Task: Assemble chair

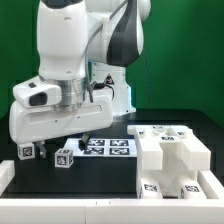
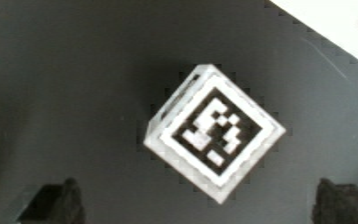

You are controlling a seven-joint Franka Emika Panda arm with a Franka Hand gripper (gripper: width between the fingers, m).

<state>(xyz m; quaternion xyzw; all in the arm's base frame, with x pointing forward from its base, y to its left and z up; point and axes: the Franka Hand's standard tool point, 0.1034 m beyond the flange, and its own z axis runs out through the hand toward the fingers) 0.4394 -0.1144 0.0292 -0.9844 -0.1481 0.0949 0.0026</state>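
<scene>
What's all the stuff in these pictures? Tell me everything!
small blocks: two, white, tagged, on the table at the exterior view's left
big parts: a cluster, count unclear, white, tagged, exterior view's right
marker board: one, white, flat, mid-table
table: one, black
wall: one, green, behind
arm: one, white, over the table
gripper: one, dark fingers, open, above a tagged part, white
</scene>
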